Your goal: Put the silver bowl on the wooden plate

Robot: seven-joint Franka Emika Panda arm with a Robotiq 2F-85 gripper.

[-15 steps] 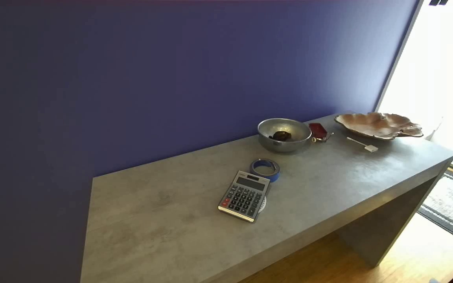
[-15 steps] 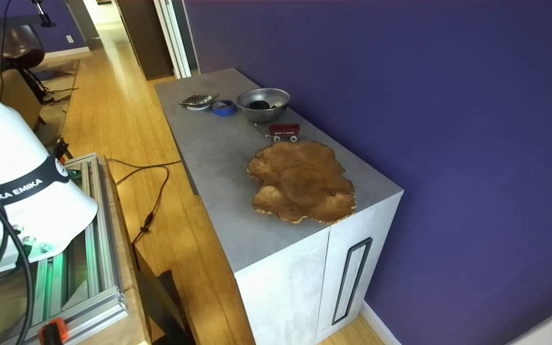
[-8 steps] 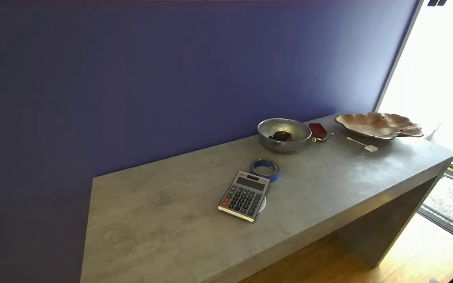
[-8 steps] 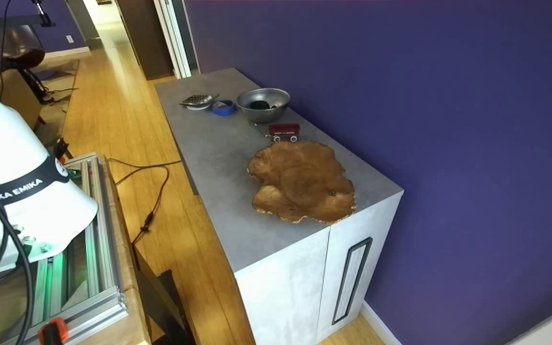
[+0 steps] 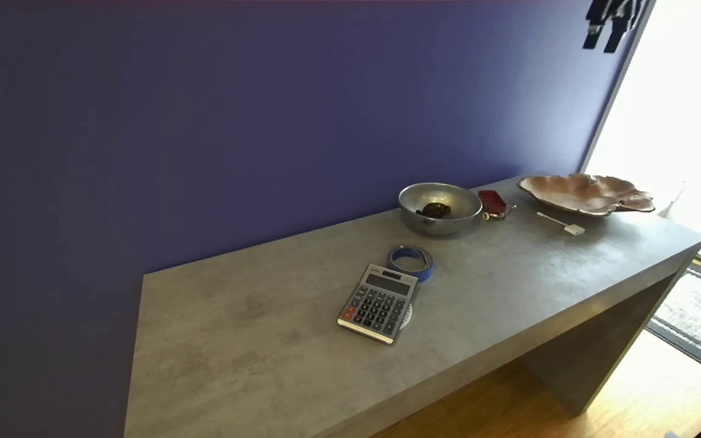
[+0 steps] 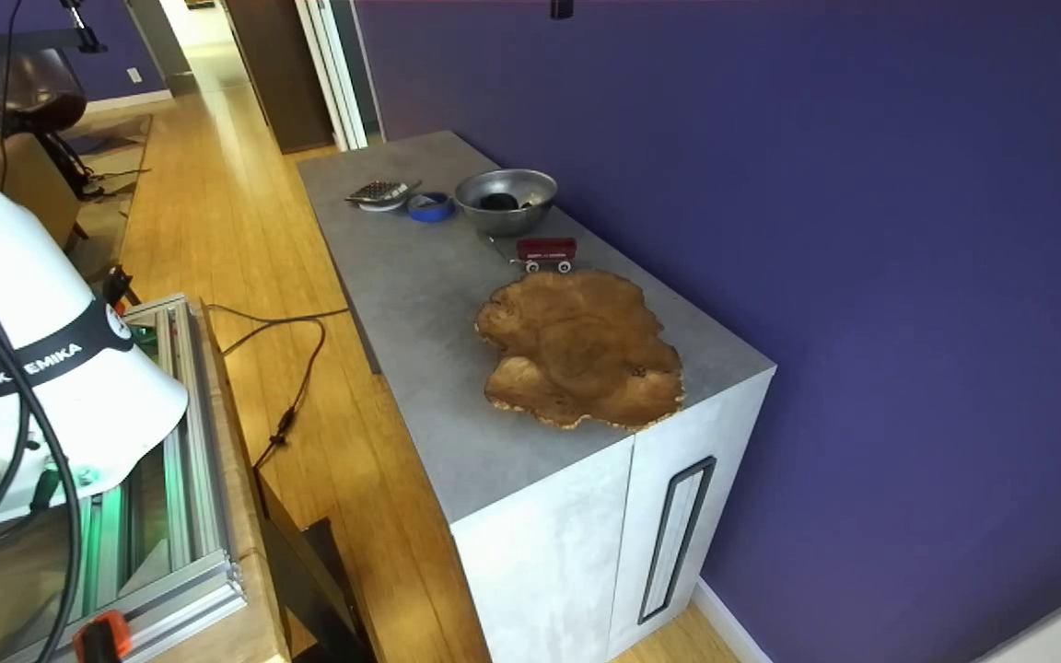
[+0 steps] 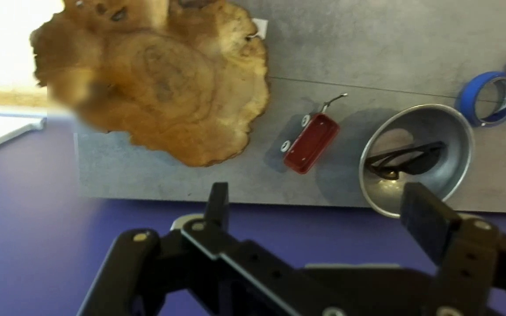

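The silver bowl (image 5: 440, 227) stands upright on the grey table near the wall, with dark sunglasses inside. It also shows in an exterior view (image 6: 505, 225) and at the right of the wrist view (image 7: 458, 145). The wooden plate (image 6: 581, 350), brown and wavy-edged, lies near the table's end; it also shows in an exterior view (image 5: 575, 196) and at the upper left of the wrist view (image 7: 165, 83). My gripper (image 7: 316, 185) is open and empty, its fingers wide apart. It hangs high above the table, above the plate's end in an exterior view (image 5: 602, 47). One fingertip covers part of the bowl's lower edge in the wrist view.
A red toy wagon (image 7: 311, 145) stands between bowl and plate. A blue tape roll (image 5: 425, 274) and a calculator (image 5: 380, 304) on a white disc lie beyond the bowl. A white adapter cable (image 5: 574, 229) lies beside the plate. The purple wall (image 6: 862, 230) borders the table.
My gripper has moved down and leftward into an exterior view, and its tip now shows at the top of an exterior view. The arm's cables have shifted. The bowl and plate have not moved.
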